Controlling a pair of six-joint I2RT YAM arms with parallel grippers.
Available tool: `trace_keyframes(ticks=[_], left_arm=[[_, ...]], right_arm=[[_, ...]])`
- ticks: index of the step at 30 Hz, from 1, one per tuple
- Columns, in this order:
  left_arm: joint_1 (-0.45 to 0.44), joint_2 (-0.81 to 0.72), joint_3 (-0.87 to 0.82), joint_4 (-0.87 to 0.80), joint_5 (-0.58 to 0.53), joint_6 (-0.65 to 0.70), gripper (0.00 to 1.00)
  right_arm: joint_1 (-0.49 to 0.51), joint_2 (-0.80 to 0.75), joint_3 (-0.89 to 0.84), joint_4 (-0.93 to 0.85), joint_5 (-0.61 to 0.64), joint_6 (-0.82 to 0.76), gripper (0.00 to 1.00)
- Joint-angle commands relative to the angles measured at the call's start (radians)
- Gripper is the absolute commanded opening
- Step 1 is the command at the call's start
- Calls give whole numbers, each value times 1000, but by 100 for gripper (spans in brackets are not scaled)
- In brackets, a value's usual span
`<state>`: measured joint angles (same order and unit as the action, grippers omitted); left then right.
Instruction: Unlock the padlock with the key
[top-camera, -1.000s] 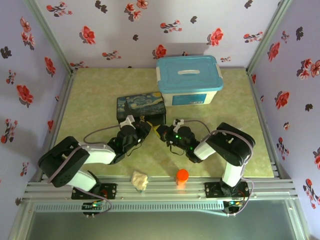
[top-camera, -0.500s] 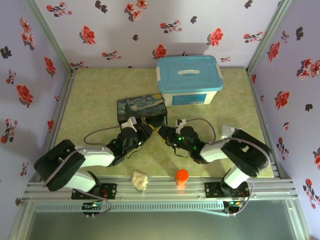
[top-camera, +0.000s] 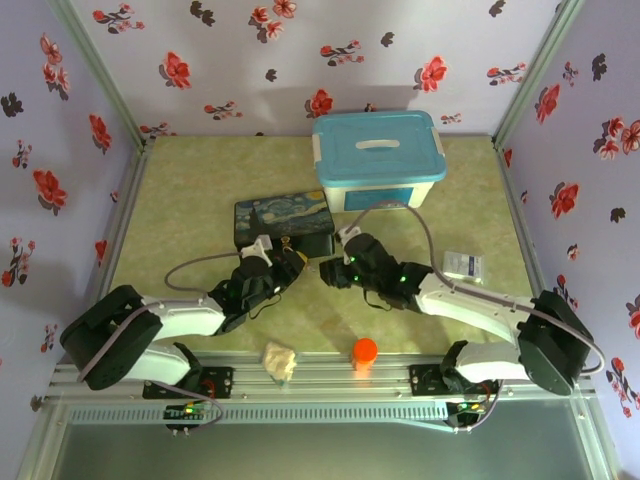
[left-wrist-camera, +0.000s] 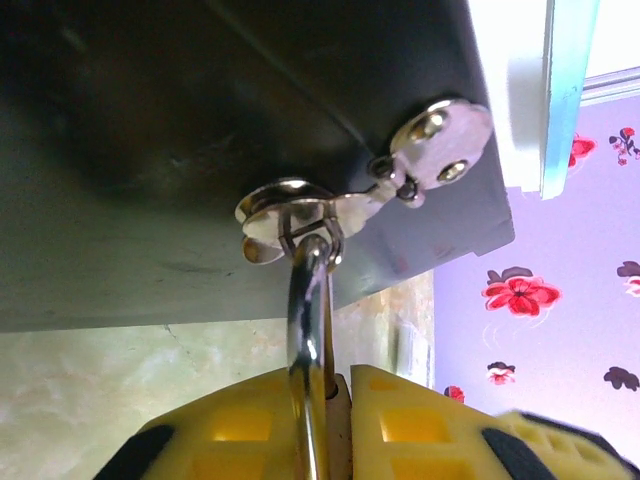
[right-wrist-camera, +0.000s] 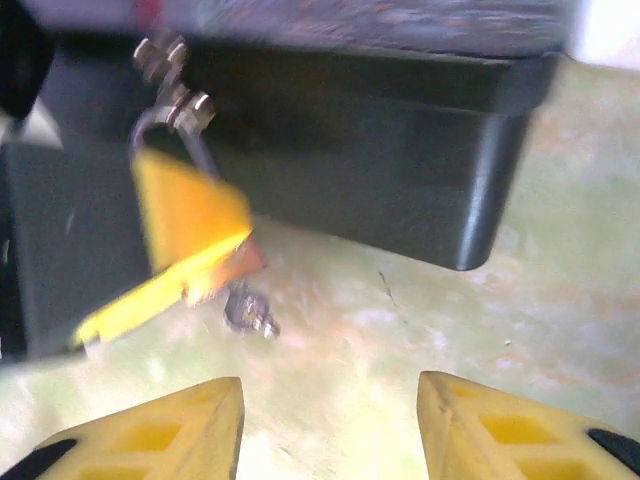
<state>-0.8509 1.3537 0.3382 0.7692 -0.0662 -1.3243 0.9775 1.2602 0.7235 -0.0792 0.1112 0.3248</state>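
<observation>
In the left wrist view my left gripper (left-wrist-camera: 342, 390) is shut on the padlock (left-wrist-camera: 308, 300), gripping its body. The silver shackle runs up through the metal latch (left-wrist-camera: 330, 205) of the dark painted box (left-wrist-camera: 200, 130). From above, the left gripper (top-camera: 288, 264) sits at the box's front. My right gripper (right-wrist-camera: 330, 395) is open over bare table, facing the box. Ahead of it, blurred, the left gripper's yellow fingers (right-wrist-camera: 185, 225) hold the padlock (right-wrist-camera: 240, 262). The small metal key (right-wrist-camera: 248, 310) is just below it. I cannot tell whether the key is in the lock.
The painted box (top-camera: 283, 220) lies mid-table, with a blue lidded bin (top-camera: 378, 160) behind it. An orange cap (top-camera: 365, 350) and a crumpled pale wad (top-camera: 280, 361) sit near the front edge. A small packet (top-camera: 463, 264) lies at the right.
The right arm has stretched out low to the right, and its wrist has shifted slightly toward the bin. Its gripper stays by the box's front. The left arm has barely moved.
</observation>
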Motion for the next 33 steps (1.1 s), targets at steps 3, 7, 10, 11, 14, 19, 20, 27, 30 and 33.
trace_keyframes(ticks=[3,7,10,11,14,19,20,27,30,33], left_arm=[[-6,-46,5,19,37,44,0],[-5,-55,4,19,36,38,0],[-4,-55,-2,43,42,23,0],[-5,-55,-2,47,45,21,0],[-5,-55,-3,49,52,14,0],[-5,-42,-5,66,63,1,0],[-5,-45,-5,68,64,-1,0],[-5,-55,-16,70,65,-3,0],[-5,-52,-21,82,65,-13,0],[-5,-54,-22,84,66,-13,0]], right_arm=[[73,4,-49,129,126,-490,47],[76,94,-12,146,92,-560,41],[84,127,-11,198,50,-580,35],[84,130,-17,221,43,-584,35],[86,150,-9,250,44,-594,37],[102,198,14,281,74,-609,36],[105,206,20,284,76,-611,36],[105,244,35,311,120,-607,24],[105,247,31,312,135,-592,18],[103,260,28,320,137,-563,15]])
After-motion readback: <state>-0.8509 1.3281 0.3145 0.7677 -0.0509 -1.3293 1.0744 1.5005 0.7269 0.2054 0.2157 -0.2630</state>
